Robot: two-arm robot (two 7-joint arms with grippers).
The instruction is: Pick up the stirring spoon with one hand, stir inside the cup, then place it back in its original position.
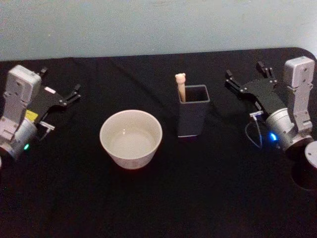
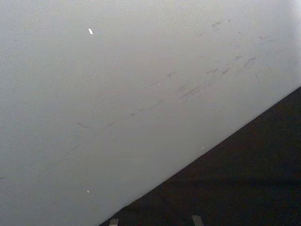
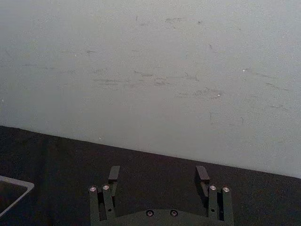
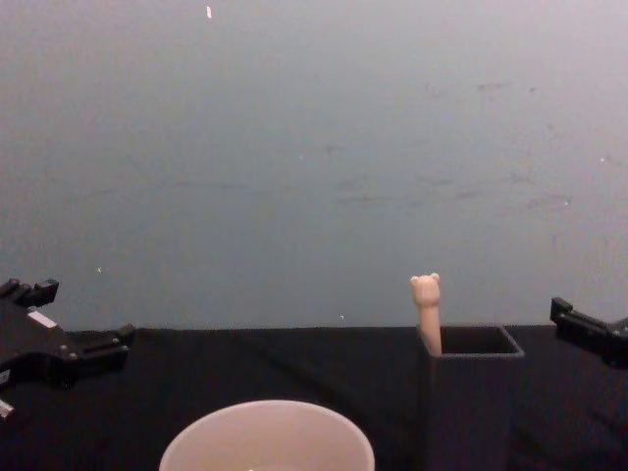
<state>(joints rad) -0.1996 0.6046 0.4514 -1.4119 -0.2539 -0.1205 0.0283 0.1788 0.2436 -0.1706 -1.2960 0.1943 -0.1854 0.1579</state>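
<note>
The stirring spoon (image 1: 181, 87) stands in the dark grey square holder (image 1: 193, 117) right of centre. Its beige bear-topped handle (image 4: 427, 309) sticks up at the holder's (image 4: 471, 397) near-left corner, and its shaft and bowl are hidden inside. The cream-white cup (image 1: 131, 139) sits left of the holder, a short gap apart, and its rim (image 4: 267, 437) shows low in the chest view. My left gripper (image 1: 60, 81) rests open at the table's left side, far from the cup. At the right side my right gripper (image 1: 245, 71) is open with nothing between its fingers (image 3: 202, 173).
Black cloth covers the table (image 1: 198, 198), which ends at a pale wall (image 1: 148, 25) close behind. A corner of the holder (image 3: 16, 192) shows in the right wrist view. The grey round shape at the far right edge is part of my right arm.
</note>
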